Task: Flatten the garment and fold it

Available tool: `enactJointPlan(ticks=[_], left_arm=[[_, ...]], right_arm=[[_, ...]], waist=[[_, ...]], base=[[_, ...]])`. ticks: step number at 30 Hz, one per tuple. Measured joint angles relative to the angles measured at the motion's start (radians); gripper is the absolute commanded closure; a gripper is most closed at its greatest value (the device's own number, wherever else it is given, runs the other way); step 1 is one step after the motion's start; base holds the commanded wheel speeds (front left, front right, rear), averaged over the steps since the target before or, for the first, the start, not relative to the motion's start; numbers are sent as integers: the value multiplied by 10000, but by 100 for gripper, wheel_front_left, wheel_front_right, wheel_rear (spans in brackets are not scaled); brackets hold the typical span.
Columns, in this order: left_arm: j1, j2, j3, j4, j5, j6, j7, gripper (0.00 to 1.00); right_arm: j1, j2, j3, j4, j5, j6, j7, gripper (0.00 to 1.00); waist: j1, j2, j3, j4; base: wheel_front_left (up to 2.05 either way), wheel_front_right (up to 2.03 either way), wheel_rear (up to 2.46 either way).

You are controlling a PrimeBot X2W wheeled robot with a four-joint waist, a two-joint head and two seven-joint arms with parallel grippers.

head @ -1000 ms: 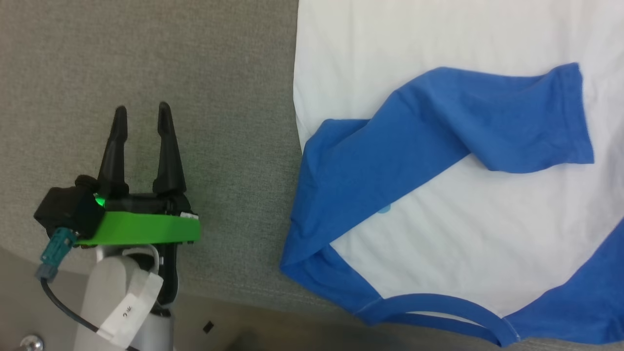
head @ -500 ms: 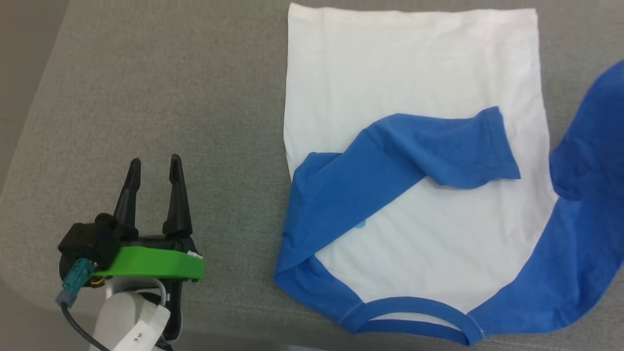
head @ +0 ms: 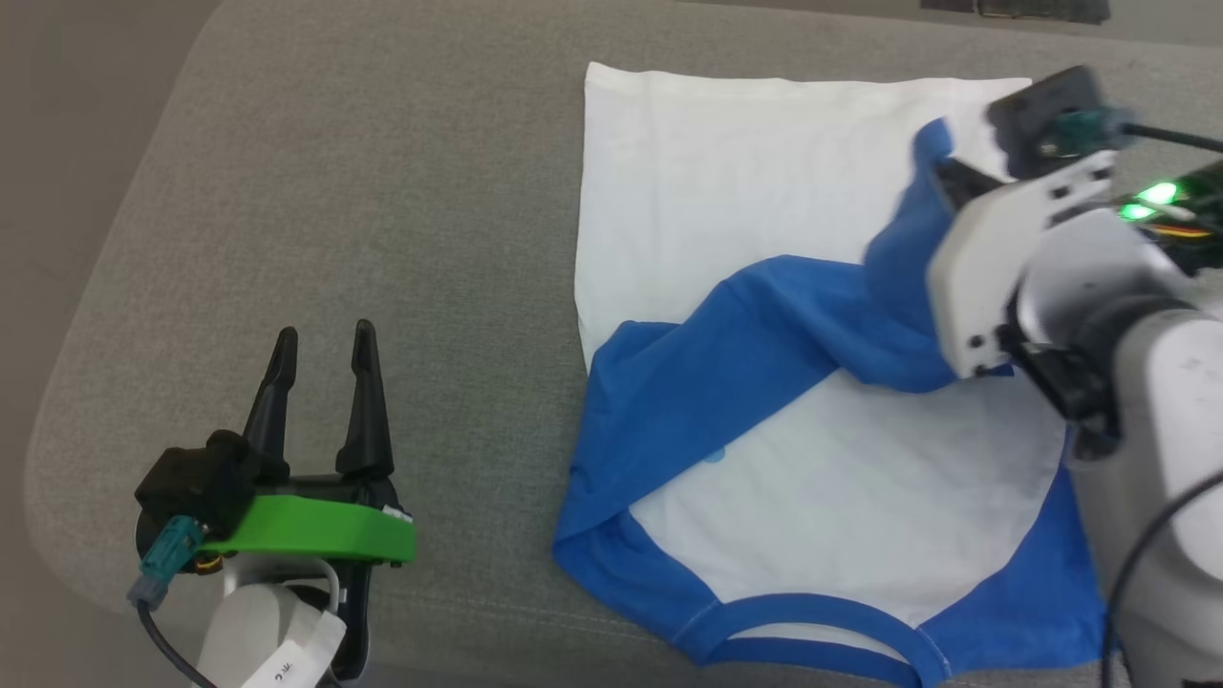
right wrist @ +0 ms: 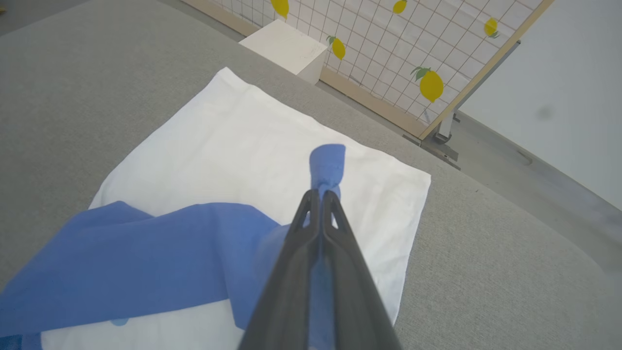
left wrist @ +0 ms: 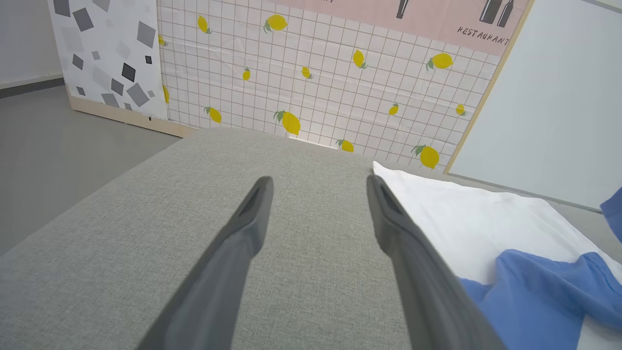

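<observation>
Pinching the blue sleeve [right wrist: 328, 163], the right gripper [right wrist: 318, 195] should lay it slowly toward nine o'clock, flat across the shirt [head: 764, 191] on the grey cushion [head: 382, 191]; the left gripper [head: 325, 331] sits spread at eight o'clock.

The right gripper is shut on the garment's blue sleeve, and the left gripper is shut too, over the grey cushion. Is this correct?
Not quite. The left gripper is open, jaws well apart over the grey cushion, as the left wrist view shows. The right gripper is indeed shut on the blue sleeve of the garment.
</observation>
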Motion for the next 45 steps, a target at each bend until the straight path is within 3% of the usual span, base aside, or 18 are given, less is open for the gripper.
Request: enactJointPlan(ticks=[8, 22, 32, 37, 38, 40, 41, 45], left_arm=[[-21, 0, -132, 27, -109, 0, 0, 0], [-335, -4, -696, 117, -604, 0, 0, 0], [-523, -4, -1012, 184, -742, 2, 0, 0], [-626, -4, -1164, 240, -775, 8, 0, 0], [-635, -4, -1181, 244, -782, 10, 0, 0], [-637, -4, -1197, 257, -784, 10, 0, 0], [-636, -2, -1183, 267, -784, 12, 0, 0], [-629, -2, -1081, 320, -771, 13, 0, 0]], right_arm=[[-1492, 848, 995, 2859, -376, 0, -627, 100], [-3200, 1486, 828, 7380, -1469, 0, -1331, 100], [-3849, 1651, 1260, 9156, -1615, 0, -1616, 100], [-4066, 1647, 1630, 9492, -909, -2, -1735, 100], [-4088, 1645, 1687, 9536, -773, -2, -1762, 84], [-4094, 1634, 1837, 9605, -456, -4, -1854, 16], [-4094, 1639, 1898, 9618, -290, -4, -1885, 0], [-4060, 1685, 2088, 9526, 882, 0, -2395, 0]], waist=[[0, 0, 313, 382], [0, 0, 1005, 1301], [0, 0, 1359, 1784], [0, 0, 1426, 1912], [0, 0, 1434, 1921], [0, 0, 1424, 1910], [0, 0, 1413, 1892], [0, 0, 1290, 1746]], base=[[0, 0, 0], [0, 0, 0], [0, 0, 0], [0, 0, 0], [0, 0, 0], [0, 0, 0], [0, 0, 0], [0, 0, 0]])
